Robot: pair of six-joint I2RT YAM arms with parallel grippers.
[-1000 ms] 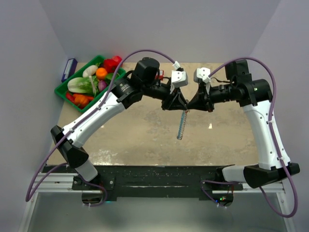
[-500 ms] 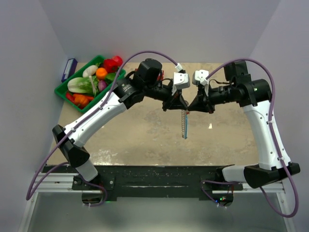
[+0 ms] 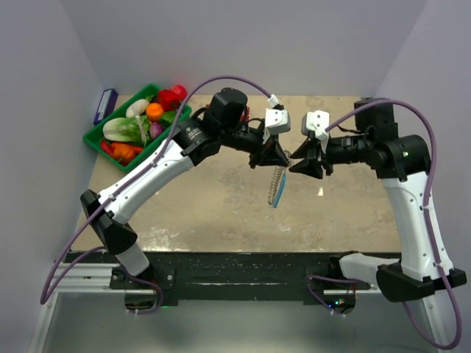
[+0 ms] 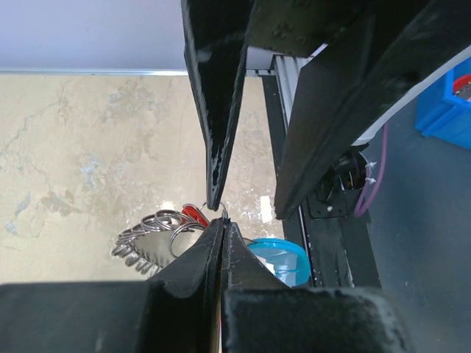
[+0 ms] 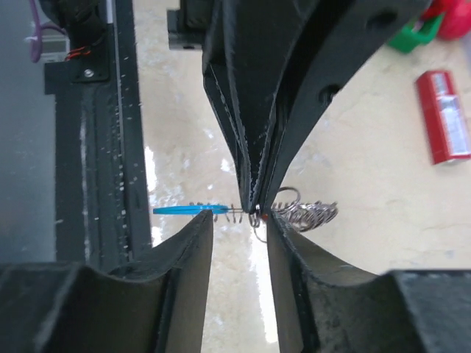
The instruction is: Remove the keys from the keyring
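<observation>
The keyring (image 3: 276, 187) hangs in mid-air over the table's middle, a thin loop with a blue section (image 3: 280, 197) at its low end. My left gripper (image 3: 274, 163) is shut on the ring's top wire. In the left wrist view the shut left gripper (image 4: 222, 219) pinches that wire, with the silvery keys (image 4: 151, 246) and a red piece (image 4: 193, 213) to the left and the blue section (image 4: 276, 257) to the right. My right gripper (image 3: 296, 166) stands open just right of the ring. In its own view the right gripper (image 5: 237, 218) straddles nothing, and the keys (image 5: 305, 213) lie just beyond its fingertips.
A green tray (image 3: 99, 136) of toy vegetables sits at the back left, with a small blue box (image 3: 105, 105) beside it. A long red box (image 5: 444, 114) lies on the table. The black frame rail (image 3: 243, 276) runs along the near edge.
My right gripper has opened and drawn back to the right, off the keyring. The ring now hangs from the left gripper alone and has swung slightly.
</observation>
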